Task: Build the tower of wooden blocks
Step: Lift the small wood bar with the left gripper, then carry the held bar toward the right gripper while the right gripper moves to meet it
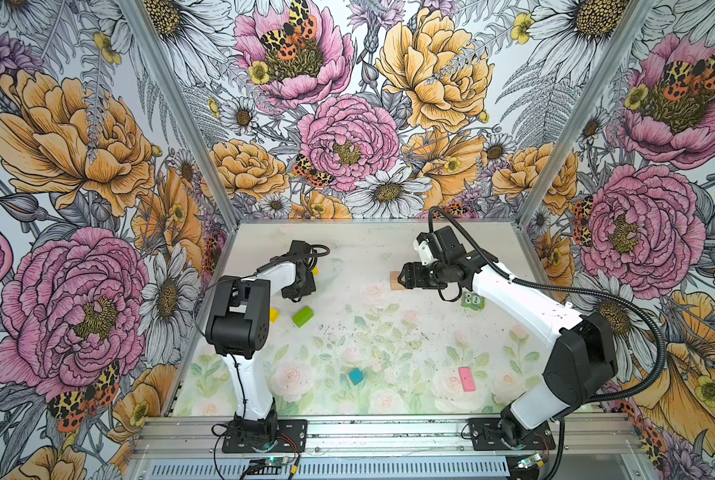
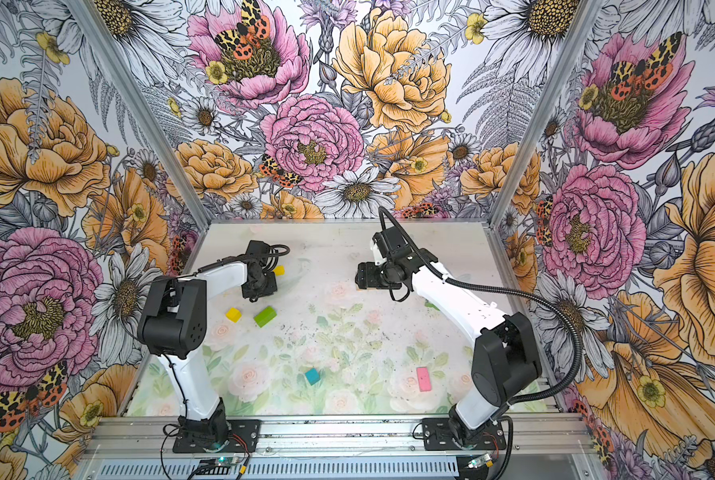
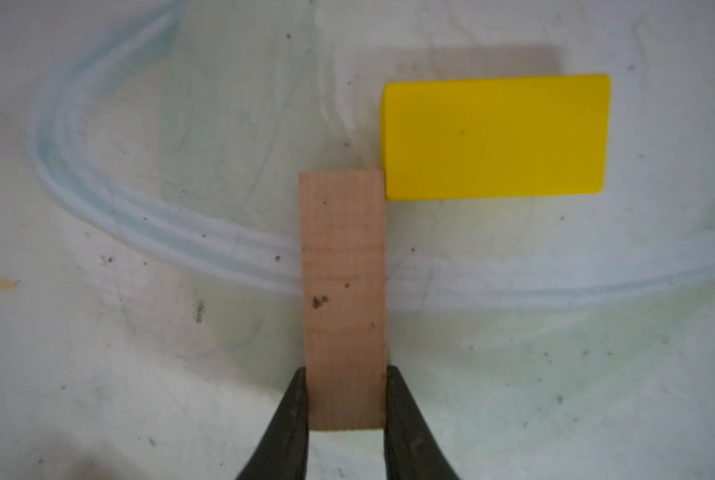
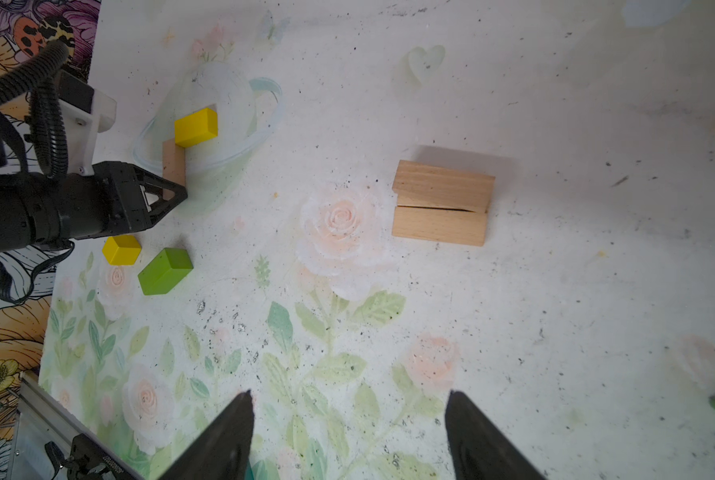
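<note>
left tool (image 3: 346, 376) clamping tan plank (image 3: 343, 270) across narrow width, near one end. plank's far corner seeming to touch yellow bar (image 3: 495, 135).
right tool (image 4: 348, 395) hanging apart, holding nothing, above counter (image 4: 576, 311) near pair of tan planks (image 4: 443, 187) lying side by side.
yellow cube (image 4: 121, 249), green block (image 4: 164, 270), teal cube (image 1: 356, 375), pink slab (image 1: 466, 378) lying scattered; no tower standing yet.
blocks looking light, stiff, smooth-sided, likely slipping if pinched off-centre. gripping flat opposite faces mid-length looking safest; end grip risking tilt.

Bright, even light; soft short shadows; left wrist view blurred; top views bowed at edges.
</note>
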